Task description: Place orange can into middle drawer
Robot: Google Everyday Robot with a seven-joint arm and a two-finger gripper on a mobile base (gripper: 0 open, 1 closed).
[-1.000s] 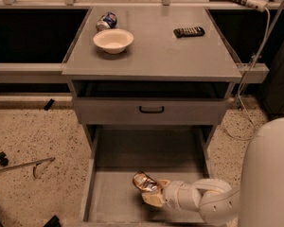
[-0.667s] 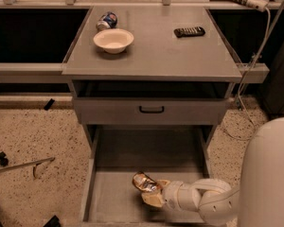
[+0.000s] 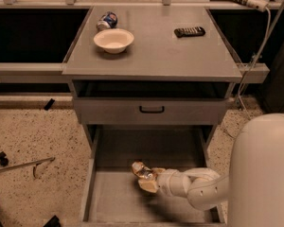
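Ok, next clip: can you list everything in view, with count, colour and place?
orange can: one, orange-gold, tilted, over the middle drawer's floor
middle drawer: one, grey, pulled open at the bottom
upper drawer: one, grey with black handle, above the open one
cabinet top: one, grey
bowl: one, cream, cabinet top, left
blue-and-white can: one, lying behind the bowl
remote: one, black, cabinet top, right
rod: one, thin, speckled floor, left
arm: one, white, reaching in from the right
gripper: one, tan, inside the middle drawer, shut on the orange can
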